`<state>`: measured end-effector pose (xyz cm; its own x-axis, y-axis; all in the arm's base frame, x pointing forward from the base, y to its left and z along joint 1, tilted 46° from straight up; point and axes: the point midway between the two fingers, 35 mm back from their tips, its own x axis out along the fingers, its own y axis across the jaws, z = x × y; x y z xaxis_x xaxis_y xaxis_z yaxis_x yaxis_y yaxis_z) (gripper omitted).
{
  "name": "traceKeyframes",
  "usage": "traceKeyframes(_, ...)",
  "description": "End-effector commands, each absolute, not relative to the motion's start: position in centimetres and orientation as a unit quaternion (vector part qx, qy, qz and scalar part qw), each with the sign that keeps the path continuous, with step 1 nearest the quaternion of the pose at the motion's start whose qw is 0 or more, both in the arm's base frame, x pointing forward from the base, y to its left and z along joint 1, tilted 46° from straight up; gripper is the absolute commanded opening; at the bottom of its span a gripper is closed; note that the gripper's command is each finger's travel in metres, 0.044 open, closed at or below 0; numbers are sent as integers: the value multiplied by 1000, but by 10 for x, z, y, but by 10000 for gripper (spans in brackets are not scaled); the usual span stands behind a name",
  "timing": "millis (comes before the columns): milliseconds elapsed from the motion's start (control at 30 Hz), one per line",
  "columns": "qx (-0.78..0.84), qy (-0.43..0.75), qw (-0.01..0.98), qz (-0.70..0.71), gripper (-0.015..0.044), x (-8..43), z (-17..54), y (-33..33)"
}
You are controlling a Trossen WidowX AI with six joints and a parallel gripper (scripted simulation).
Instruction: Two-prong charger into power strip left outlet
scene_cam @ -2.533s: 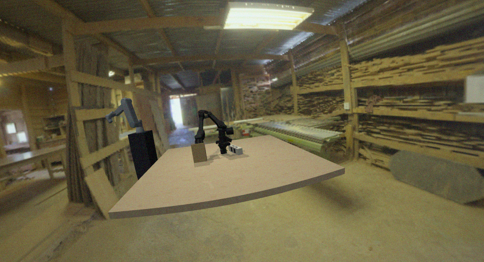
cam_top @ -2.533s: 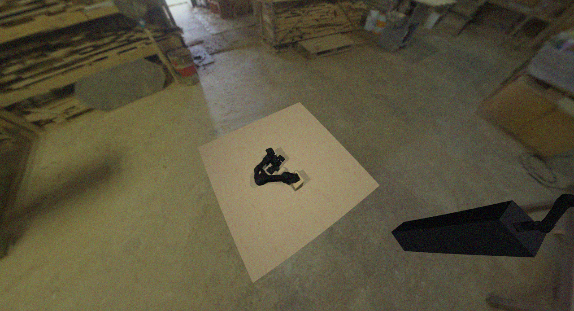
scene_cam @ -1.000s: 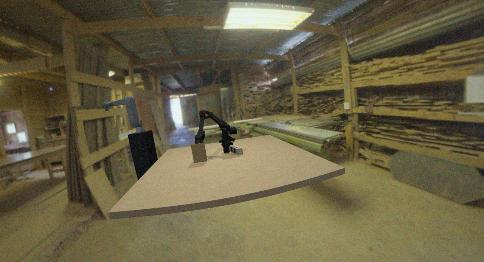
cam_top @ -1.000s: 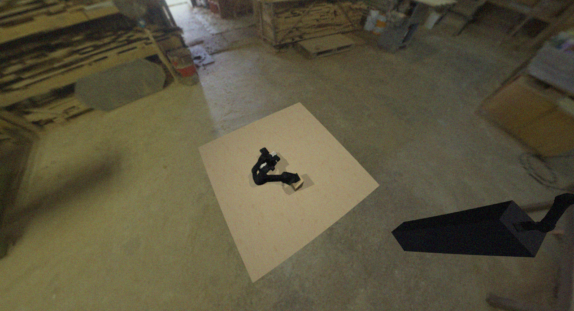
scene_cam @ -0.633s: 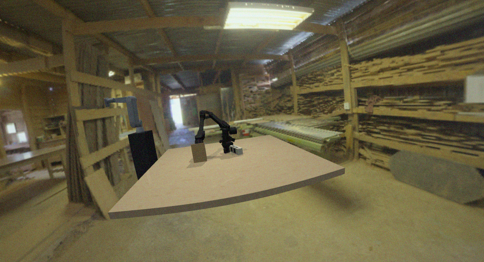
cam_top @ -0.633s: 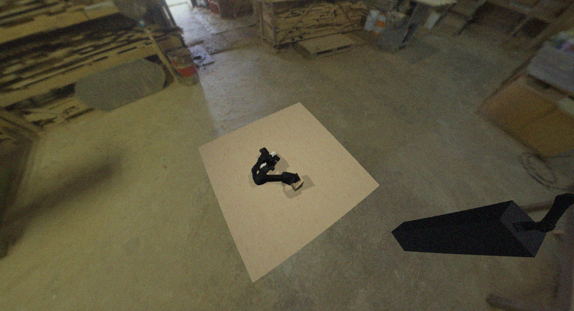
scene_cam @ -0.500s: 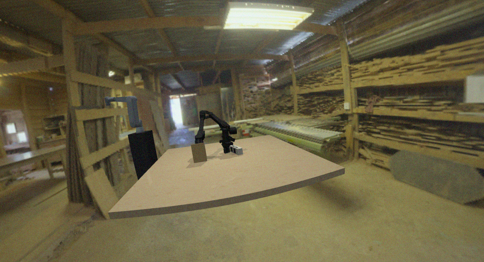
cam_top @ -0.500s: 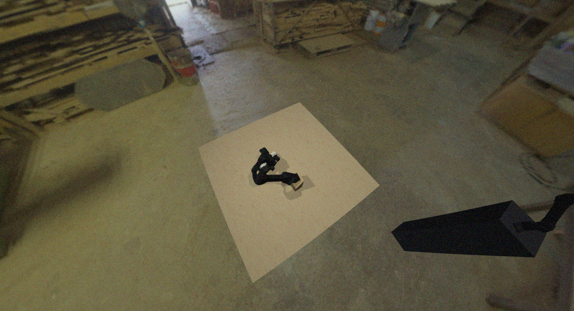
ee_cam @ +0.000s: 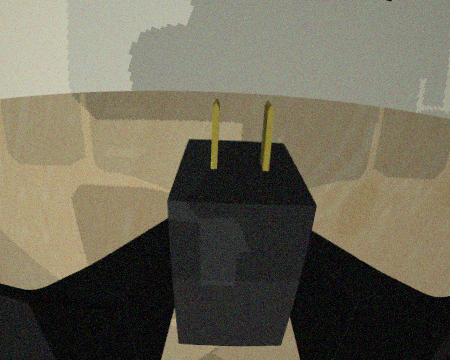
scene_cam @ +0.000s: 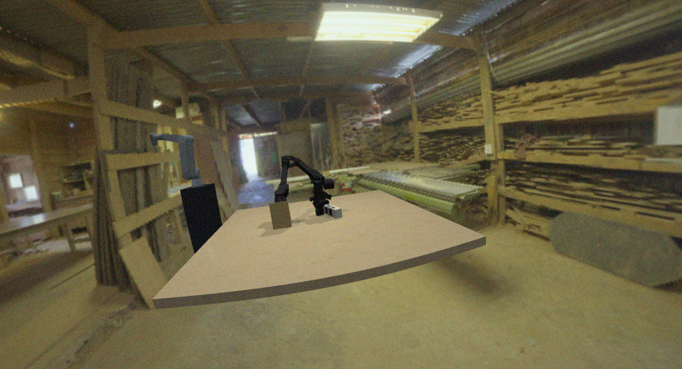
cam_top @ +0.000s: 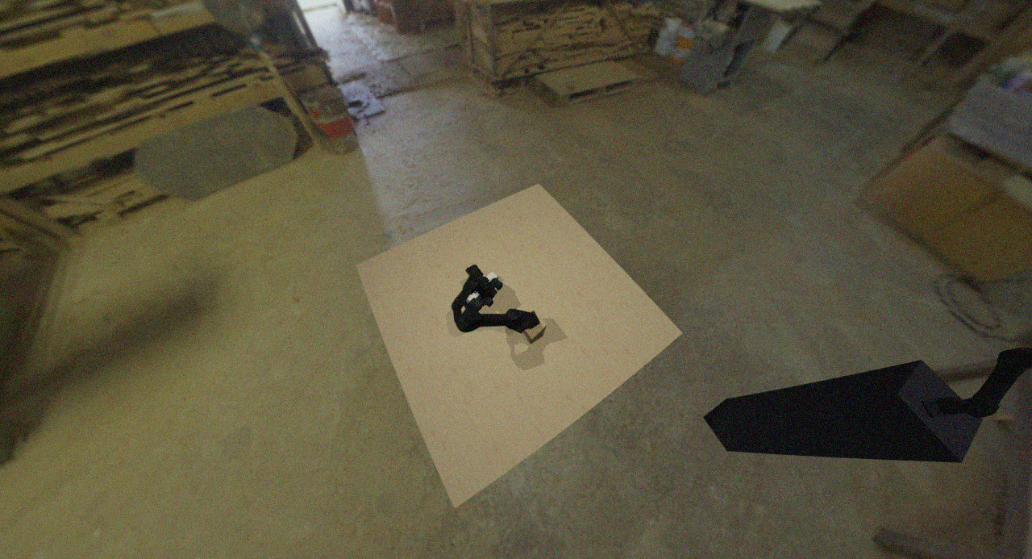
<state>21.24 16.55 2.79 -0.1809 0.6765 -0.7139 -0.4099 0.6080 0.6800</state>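
Note:
My gripper (scene_cam: 318, 213) (ee_cam: 232, 230) is shut on the charger (ee_cam: 205, 310), a dark block held between the black fingers in the wrist view. Its two brass prongs (ee_cam: 215, 137) (ee_cam: 268, 137) point away from the fingers, toward the top of that view. The power strip (scene_cam: 335, 212) (ee_cam: 295, 45) is a pale grey-white bar on the table, just beside the gripper in the exterior view. In the wrist view its pale surface lies beyond the prong tips. I see no outlet slots clearly there. In the top view the arm partly hides the white strip (cam_top: 492, 276).
A tan block (cam_top: 535, 332) (scene_cam: 280, 215) stands at the arm's base on the wooden table (cam_top: 451, 419) (scene_cam: 343, 252). Off the table, a black pedestal (cam_top: 822, 420) (scene_cam: 201, 214) carries another arm (cam_top: 999, 382) (scene_cam: 186, 154).

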Motion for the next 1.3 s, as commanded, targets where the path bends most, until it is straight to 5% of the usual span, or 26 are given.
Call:
traceKeyframes(0, 108, 638, 630, 429, 0, 214, 29, 167)
traceKeyframes(1267, 108, 638, 630, 430, 0, 221, 31, 170)
